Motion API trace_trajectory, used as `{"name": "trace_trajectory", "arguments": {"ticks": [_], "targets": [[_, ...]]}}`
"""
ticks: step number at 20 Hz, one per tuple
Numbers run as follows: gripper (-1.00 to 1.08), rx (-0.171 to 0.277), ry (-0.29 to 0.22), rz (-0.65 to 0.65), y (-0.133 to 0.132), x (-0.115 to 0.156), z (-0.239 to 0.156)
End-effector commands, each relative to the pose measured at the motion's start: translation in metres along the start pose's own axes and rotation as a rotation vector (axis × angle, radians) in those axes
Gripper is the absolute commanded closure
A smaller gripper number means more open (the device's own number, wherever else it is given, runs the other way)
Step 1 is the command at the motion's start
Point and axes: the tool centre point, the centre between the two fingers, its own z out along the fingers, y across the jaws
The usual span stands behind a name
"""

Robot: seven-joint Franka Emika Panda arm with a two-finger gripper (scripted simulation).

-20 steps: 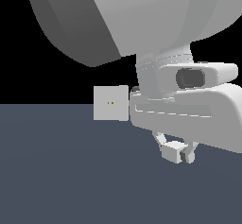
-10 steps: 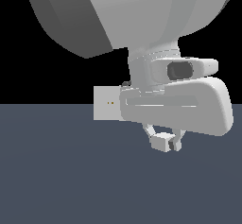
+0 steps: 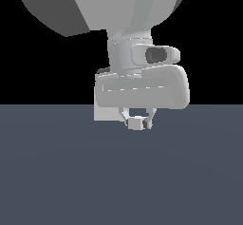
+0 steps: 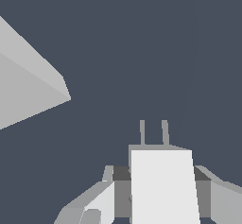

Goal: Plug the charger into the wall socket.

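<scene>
Gripper (image 3: 137, 120) shifted over; one charger (image 4: 163, 187), one socket (image 3: 101, 113).

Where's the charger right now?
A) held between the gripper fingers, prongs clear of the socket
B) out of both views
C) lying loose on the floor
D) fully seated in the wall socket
A: in the wrist view the charger sits between the fingers, its two prongs over bare floor, apart from the wall socket; the exterior view shows it in the gripper.
</scene>
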Motion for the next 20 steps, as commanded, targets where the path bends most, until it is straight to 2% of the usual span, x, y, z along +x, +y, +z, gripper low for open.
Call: {"name": "trace_trajectory", "arguments": {"ticks": [1,10,20], "targets": [[1.08,0.022,0.001,-0.093,-0.017,-0.001,-0.010],[1.08,0.078,0.000,-0.328,-0.058,-0.013,-0.038],[1.08,0.100,-0.003,-0.419,-0.072,-0.021,-0.049]]}}
